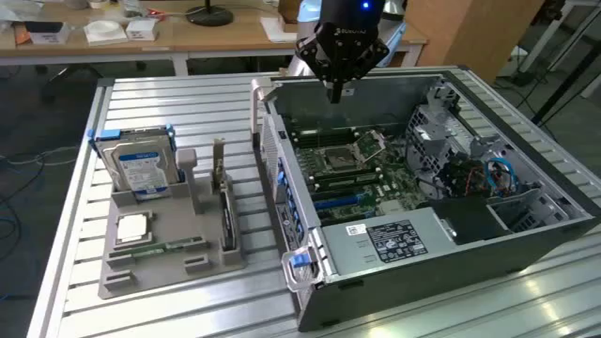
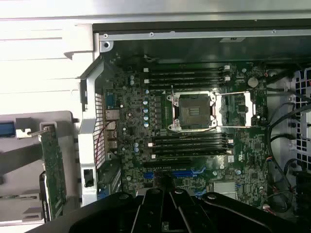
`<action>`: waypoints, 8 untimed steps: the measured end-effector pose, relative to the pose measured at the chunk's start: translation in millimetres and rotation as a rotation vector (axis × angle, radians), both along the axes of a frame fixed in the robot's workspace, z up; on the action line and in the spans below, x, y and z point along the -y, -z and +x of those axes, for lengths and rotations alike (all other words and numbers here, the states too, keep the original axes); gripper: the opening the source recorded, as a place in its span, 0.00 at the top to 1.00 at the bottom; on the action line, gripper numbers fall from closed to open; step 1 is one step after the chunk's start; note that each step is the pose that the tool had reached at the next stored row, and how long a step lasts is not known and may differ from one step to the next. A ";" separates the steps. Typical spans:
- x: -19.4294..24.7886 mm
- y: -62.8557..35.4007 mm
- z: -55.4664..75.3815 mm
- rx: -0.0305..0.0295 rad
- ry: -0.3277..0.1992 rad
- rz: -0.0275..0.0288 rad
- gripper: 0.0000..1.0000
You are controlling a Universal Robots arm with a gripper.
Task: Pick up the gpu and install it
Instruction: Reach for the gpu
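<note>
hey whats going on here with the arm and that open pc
The robot arm's gripper hangs shut and empty over the open computer case, above the far end of the motherboard. The gpu has not been picked up yet. It stands on edge in the gray parts tray beside the case, near the hard drive.

A: What's in the holder?
B: A hard drive upright at its far end, a processor flat in its middle.
A: And beside the holder?
B: An open case, on the exterior view's right.
</note>
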State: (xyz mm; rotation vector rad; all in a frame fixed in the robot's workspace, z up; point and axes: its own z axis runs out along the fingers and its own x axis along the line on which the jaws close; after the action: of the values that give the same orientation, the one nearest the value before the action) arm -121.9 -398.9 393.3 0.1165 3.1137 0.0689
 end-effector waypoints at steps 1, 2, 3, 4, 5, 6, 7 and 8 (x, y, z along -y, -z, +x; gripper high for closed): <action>0.0 0.0 0.0 0.0000 0.000 0.0000 0.89; 0.0 0.0 0.0 -0.0001 0.000 0.0000 0.89; 0.0 0.0 0.0 -0.0001 0.000 0.0000 0.89; 0.0 0.0 0.0 0.0000 0.000 0.0000 0.89; 0.0 0.0 0.0 0.0000 0.000 0.0000 0.89; 0.0 0.0 0.0 0.0000 0.000 0.0000 0.89; 0.0 0.0 0.0 0.0000 0.000 0.0000 0.89; 0.0 0.0 -0.2 0.0001 0.000 0.0001 0.89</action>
State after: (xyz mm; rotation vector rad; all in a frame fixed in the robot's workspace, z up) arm -122.1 -398.8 393.2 0.1166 3.1136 0.0690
